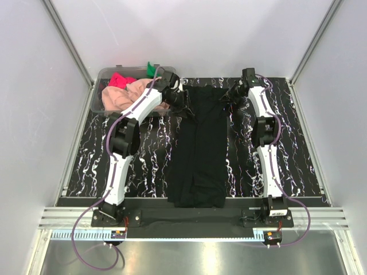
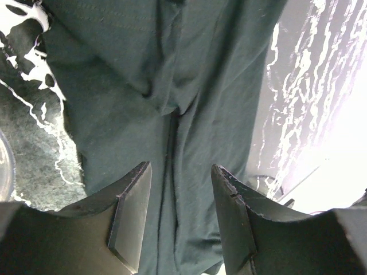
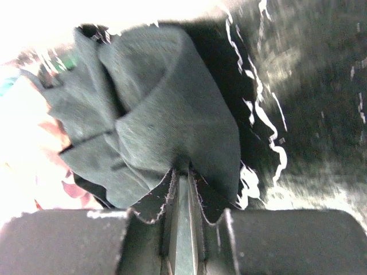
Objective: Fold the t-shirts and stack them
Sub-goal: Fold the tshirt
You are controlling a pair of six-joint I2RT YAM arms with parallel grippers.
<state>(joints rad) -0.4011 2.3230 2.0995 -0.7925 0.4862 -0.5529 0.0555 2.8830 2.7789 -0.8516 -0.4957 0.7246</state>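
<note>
On top of the dark table (image 1: pixel 97 166) with white squiggly lines lies the big black t-shirt (image 1: pixel 198 149). It is laid out in a long strip down the middle of the table, between the two arms. It runs from the far side to the near edge.

At the far left corner of the table sits a clear tub (image 1: pixel 98 87). The other shirts are piled in it. The peach-pink t-shirt (image 1: pixel 123 94) is the biggest lump and fills most of the tub. The pink-red t-shirt (image 1: pixel 118 79) sits behind it, on the far side. Only a small bit of the green t-shirt (image 1: pixel 151 69) pokes up at the tub's far right corner.

Both arms reach out to the far end of the black t-shirt. The left claw (image 2: pixel 180 169) is at the shirt's far left corner, just beside the tub. Its two fingers (image 2: pixel 135 212) stand apart, about half way wide, with black cloth showing in the gap. It grips nothing.

The right claw (image 3: pixel 183 195) is at the shirt's far right corner. Its fingers are squeezed together on a fold of the black t-shirt, and the cloth bunches up in a bump just past the tips.
</note>
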